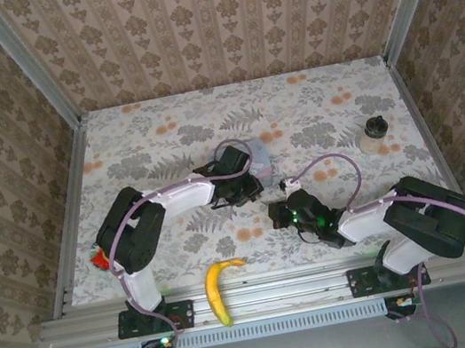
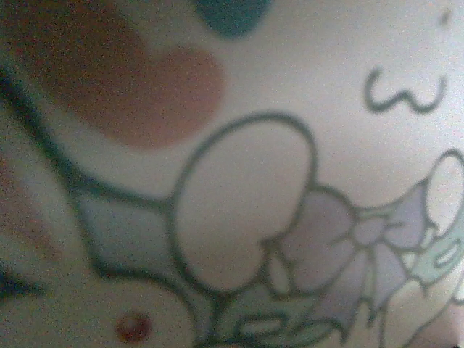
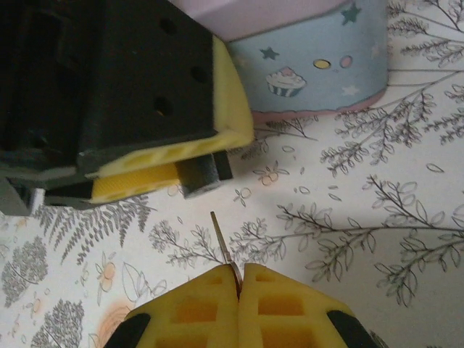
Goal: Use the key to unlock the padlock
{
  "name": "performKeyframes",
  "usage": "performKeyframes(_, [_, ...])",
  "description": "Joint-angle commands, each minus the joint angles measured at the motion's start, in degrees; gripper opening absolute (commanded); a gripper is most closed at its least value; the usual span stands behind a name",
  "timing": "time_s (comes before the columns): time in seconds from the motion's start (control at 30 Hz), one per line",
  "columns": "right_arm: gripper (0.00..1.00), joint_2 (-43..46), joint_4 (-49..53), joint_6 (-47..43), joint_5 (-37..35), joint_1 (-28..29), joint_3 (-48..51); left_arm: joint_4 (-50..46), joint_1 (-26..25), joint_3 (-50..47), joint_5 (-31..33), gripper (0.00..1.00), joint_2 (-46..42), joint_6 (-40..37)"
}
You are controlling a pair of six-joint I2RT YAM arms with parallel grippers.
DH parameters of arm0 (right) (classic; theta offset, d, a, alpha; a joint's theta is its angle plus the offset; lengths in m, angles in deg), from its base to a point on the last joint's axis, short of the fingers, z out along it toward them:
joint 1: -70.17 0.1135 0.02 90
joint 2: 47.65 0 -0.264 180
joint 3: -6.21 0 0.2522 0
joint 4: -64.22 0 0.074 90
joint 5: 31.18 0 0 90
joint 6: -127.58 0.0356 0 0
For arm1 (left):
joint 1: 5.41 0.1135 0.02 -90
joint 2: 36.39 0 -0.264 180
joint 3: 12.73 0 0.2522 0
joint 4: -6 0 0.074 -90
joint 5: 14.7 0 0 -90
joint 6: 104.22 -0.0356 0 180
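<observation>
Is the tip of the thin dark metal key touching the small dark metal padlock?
No, the tip of the key stops short of the padlock, with floral tabletop showing between.

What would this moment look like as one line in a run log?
left gripper: shut on padlock | right gripper: shut on key | key: tip aimed toward padlock, apart, not yet inserted

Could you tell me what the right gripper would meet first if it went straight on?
Most likely the padlock, held in the left gripper just ahead of the key tip; depth is hard to judge.
</observation>
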Motion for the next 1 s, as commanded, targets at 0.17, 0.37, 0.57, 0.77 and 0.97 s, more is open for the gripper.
performKeyframes(0.17, [0.00, -3.53, -7.86, 3.54, -4.17, 0.34, 0.97, 4.80, 0.44, -1.72, -1.98, 0.00, -0.63, 4.66])
performKeyframes(0.37, [0.00, -7.25, -13.37, 5.82, -4.31, 0.38, 2.08, 8.16, 0.47, -3.85, -2.33, 0.00, -0.89, 8.33])
performKeyframes(0.57, [0.00, -9.85, -17.00, 6.80, -3.55, 0.12, 2.37, 11.87, 0.80, -5.73, -1.92, 0.00, -1.03, 11.48])
performKeyframes(0.77, [0.00, -10.32, -17.47, 6.68, -3.03, -0.41, 2.37, 15.16, 1.33, -7.85, -0.59, 0.00, -1.77, 13.68])
performKeyframes(0.97, [0.00, -10.72, -17.69, 6.43, -2.24, -1.23, 2.13, 19.47, 2.15, -11.73, 2.57, 0.00, -3.74, 16.15])
